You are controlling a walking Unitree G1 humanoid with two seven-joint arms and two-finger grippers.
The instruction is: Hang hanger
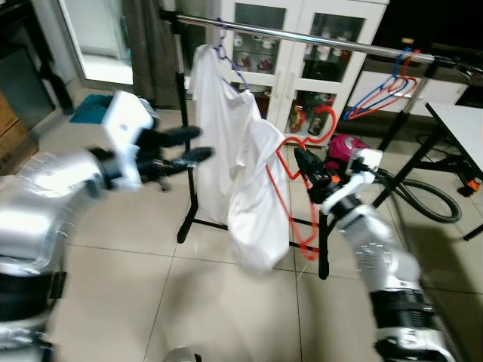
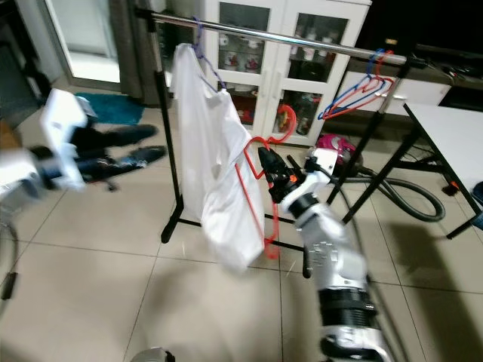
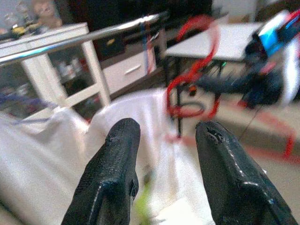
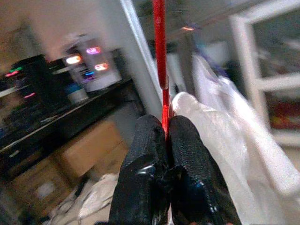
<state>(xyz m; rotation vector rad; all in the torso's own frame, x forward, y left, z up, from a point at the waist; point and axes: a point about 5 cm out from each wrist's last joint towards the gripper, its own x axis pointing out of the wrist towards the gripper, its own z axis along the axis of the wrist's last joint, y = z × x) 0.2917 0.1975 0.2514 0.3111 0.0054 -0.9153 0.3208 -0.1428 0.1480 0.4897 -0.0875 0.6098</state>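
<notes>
**Red hanger held beside the clothes rail**

On the left side of the scene, the left gripper [image 1: 189, 145] is raised at the height of the white shirt [image 1: 226, 143], with its two black fingers [image 3: 117, 173] spread apart and nothing between them. The fingertips are just beside the shirt, and I cannot tell if they touch the cloth.

In the middle, the white shirt hangs on a purple hanger [image 1: 226, 51] from the metal rail [image 1: 317, 38] of the clothes rack [image 1: 185, 219]. A second white cloth [image 1: 260, 204] hangs lower, next to the first one, on the red hanger [image 1: 290, 170]. The hook of this red hanger is below the rail, not on it.

On the right, the right gripper [image 1: 308, 170] has its fingers pressed together on the wire of the red hanger. Further right, some blue and red hangers [image 1: 385, 90] hang on the rail. Behind the rack stands a white cabinet [image 1: 290, 45] with glass doors, and a white table [image 1: 460, 121] is at the right edge.
</notes>
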